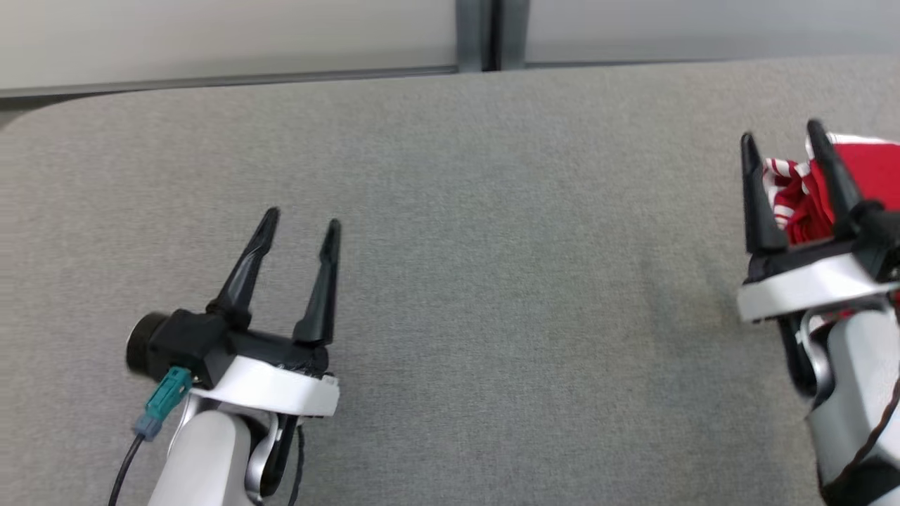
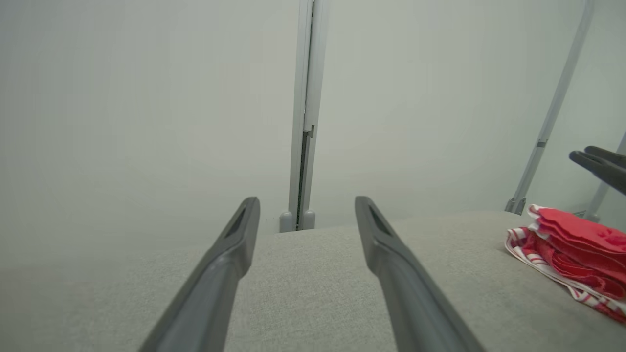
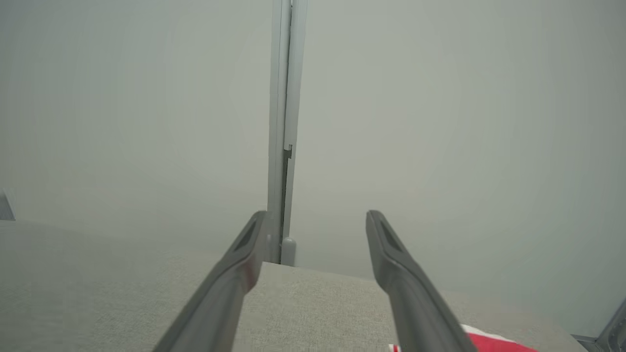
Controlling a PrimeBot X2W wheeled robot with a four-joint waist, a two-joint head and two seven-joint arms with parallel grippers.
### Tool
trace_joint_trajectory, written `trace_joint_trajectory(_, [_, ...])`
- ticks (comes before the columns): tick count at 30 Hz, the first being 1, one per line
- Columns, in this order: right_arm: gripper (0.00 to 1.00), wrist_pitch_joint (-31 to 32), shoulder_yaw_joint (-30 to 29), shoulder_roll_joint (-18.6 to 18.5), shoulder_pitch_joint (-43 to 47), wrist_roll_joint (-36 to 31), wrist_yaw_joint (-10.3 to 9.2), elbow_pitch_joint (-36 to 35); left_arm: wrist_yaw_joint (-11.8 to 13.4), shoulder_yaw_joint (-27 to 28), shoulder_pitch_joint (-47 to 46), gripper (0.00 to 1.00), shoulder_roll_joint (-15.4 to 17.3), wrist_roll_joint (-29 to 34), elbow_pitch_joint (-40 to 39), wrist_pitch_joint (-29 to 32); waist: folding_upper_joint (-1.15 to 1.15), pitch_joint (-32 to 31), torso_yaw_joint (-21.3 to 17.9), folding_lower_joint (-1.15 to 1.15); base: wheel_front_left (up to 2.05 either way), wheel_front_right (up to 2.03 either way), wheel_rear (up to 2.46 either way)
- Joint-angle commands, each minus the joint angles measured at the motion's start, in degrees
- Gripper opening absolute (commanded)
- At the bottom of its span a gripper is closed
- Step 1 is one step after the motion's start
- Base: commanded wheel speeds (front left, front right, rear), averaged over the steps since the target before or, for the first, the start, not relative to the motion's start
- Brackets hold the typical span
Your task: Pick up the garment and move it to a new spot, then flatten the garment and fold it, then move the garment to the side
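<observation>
Sitting folded, garment (image 1: 875, 176) occupies table (image 1: 492, 246) far right.

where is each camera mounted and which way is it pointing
Head view: on the robot's head, looking forward and down at the grey table; open left gripper lower left, open right gripper at right, overlapping the red garment.
Left wrist view: on the left wrist, looking along its own fingers across the table to the pale wall; garment at right.
Right wrist view: on the right wrist, along its own fingers toward that wall; garment edge at bottom.
Both wrist views share the wall's vertical post.
</observation>
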Motion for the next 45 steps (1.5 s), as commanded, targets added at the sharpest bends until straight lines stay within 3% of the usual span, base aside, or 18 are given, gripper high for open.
trace_joint_trajectory(1, [1.0, -0.3, -0.5, 0.1, 1.2, -0.3, -0.13, -0.7, 0.7, 0.7, 0.8, 1.0, 0.2, 0.6, 0.4, -0.1, 0.0, -2.0, 1.8, 0.0, 0.0, 0.0, 0.0])
trace_joint_trajectory(8, [1.0, -0.3, -3.2, 6.4, 10.0, -2.4, -0.13, -6.3, 3.1, 2.5, 4.5, 1.0, 0.2, -1.8, 2.0, -0.1, 0.0, -4.9, 3.2, 0.0, 0.0, 0.0, 0.0])
trace_joint_trajectory(16, [1.0, -0.3, -3.7, 9.6, 16.3, -3.2, -0.11, -9.6, 3.6, 3.3, 5.9, 1.0, 0.1, -2.1, 2.0, -0.1, 0.0, -5.6, 4.0, 0.0, 0.0, 0.0, 0.0])
trace_joint_trajectory(29, [1.0, -0.2, -3.9, 10.5, 17.3, -2.5, -0.11, -9.8, 1.2, 2.9, 6.1, 1.0, 0.2, -4.8, 2.8, -0.1, 0.0, -5.9, 3.3, 0.0, 0.0, 0.0, 0.0])
trace_joint_trajectory(36, [1.0, -0.2, -3.5, 10.5, 17.5, -2.5, -0.12, -9.5, 2.9, 3.8, 6.5, 1.0, 0.2, -4.7, 2.9, -0.1, 0.0, -6.5, 3.3, 0.0, 0.0, 0.0, 0.0])
trace_joint_trajectory(45, [1.0, -0.2, -3.6, 10.6, 17.6, -2.3, -0.11, -9.0, 3.0, 2.9, 6.8, 1.0, 0.2, -6.5, 3.8, -0.1, 0.0, -7.0, 3.4, 0.0, 0.0, 0.0, 0.0])
